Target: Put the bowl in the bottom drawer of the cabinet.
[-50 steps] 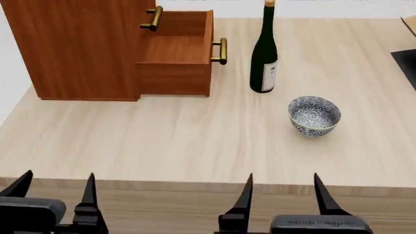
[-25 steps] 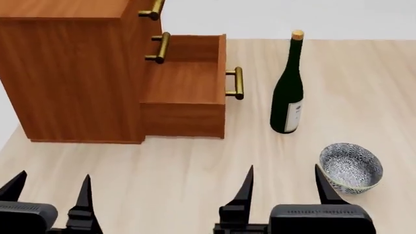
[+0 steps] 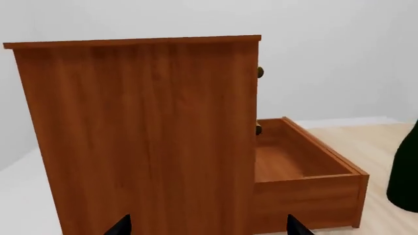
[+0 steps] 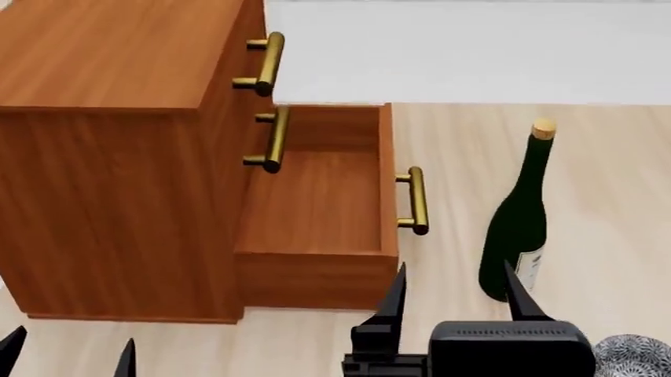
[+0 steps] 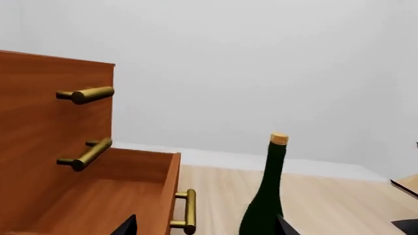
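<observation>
The reddish-brown cabinet (image 4: 115, 188) stands at the left, and its bottom drawer (image 4: 314, 212) is pulled out with its plain wood inside bare. Only a sliver of the blue-and-white bowl (image 4: 636, 355) shows in the head view, at the lower right corner on the table beside my right arm. My right gripper (image 4: 453, 292) is open and holds nothing; it hangs in front of the drawer's near corner, short of the wine bottle. My left gripper (image 4: 68, 355) is open too, low before the cabinet's side (image 3: 144, 137). The bowl is out of both wrist views.
A dark green wine bottle (image 4: 518, 228) with a cork stands just right of the drawer's brass handle (image 4: 417, 201), also visible as the bottle (image 5: 267, 196) in the right wrist view. Two upper drawer handles (image 4: 270, 63) jut out over the open drawer. Light wooden table (image 4: 618, 181) extends to the right.
The head view has closed in on the cabinet: cabinet, drawer and bottle grew and slid down the frame, and the bowl slipped to the bottom right corner. Both grippers stayed open.
</observation>
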Available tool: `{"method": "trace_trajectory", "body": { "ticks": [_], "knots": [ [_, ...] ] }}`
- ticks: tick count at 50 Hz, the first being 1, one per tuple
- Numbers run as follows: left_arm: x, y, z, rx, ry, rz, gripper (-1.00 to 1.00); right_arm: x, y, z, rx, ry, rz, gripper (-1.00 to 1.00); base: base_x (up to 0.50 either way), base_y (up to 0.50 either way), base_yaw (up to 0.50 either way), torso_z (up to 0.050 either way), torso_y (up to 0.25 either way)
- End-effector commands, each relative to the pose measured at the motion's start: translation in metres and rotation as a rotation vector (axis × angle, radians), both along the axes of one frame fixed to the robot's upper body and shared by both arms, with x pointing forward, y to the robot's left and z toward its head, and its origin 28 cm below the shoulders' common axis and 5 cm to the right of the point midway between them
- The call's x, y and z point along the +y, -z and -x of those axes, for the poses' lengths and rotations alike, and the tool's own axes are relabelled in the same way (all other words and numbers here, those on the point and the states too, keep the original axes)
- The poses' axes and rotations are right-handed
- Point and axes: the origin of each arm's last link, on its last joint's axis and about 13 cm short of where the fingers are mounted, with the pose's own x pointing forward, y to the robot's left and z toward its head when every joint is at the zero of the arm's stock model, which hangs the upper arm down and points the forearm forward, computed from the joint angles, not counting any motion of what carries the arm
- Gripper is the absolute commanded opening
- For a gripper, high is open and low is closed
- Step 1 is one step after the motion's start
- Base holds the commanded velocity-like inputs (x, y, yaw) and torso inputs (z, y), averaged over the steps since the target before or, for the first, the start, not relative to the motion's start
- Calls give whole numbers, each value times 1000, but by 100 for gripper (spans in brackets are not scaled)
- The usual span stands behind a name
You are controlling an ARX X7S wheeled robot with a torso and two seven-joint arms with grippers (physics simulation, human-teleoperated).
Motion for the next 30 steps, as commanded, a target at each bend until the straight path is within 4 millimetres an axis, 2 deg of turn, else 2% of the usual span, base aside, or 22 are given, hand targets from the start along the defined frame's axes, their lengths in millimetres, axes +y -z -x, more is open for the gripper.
{"method": "trace_trajectory", "body": {
  "ticks": [1,30],
  "knots": [
    [0,4,4,8,11,0,100,1,1,-2,4,0,2,100,500,129,0,0,0],
    [-1,7,6,9,6,-10,100,0,1,-1,1,4,-3,100,500,132,0,0,1]
  ]
}}
